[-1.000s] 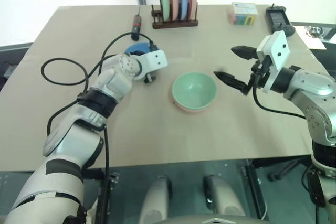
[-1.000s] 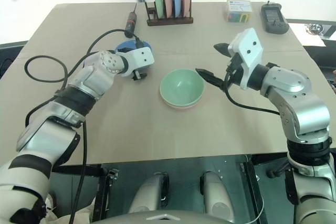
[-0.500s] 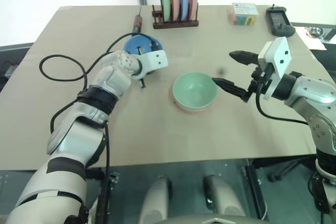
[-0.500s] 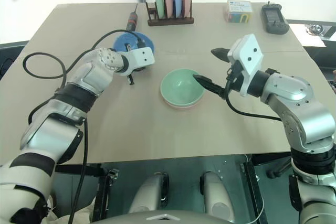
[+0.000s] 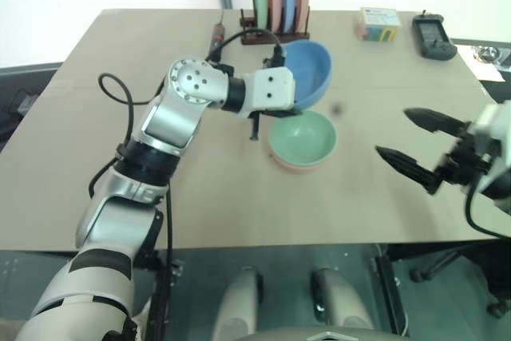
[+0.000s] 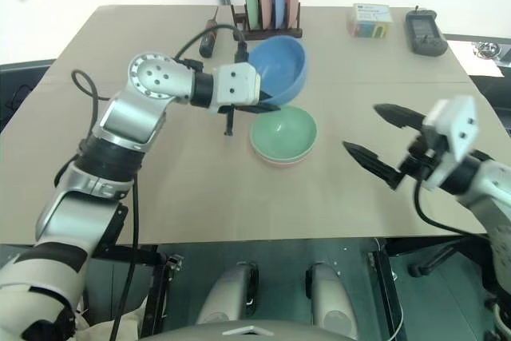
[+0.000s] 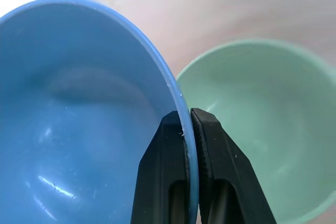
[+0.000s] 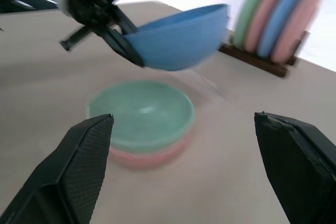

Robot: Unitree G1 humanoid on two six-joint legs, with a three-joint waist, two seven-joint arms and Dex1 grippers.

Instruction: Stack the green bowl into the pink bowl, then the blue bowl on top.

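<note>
Two hands over tan table (image 5: 200, 197): left hand (image 7: 189, 129) clamps blue bowl (image 5: 307, 73); right hand (image 5: 419, 145) apart.

Bare table (image 5: 200, 197) near the robot; plate rack (image 5: 275, 5) at far edge

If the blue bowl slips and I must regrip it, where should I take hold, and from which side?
Judging by the present hold, pinch the thin rim of the blue bowl, one finger inside, one outside. The left gripper does so from the robot's left, on the rim's side next to the green bowl.
</note>
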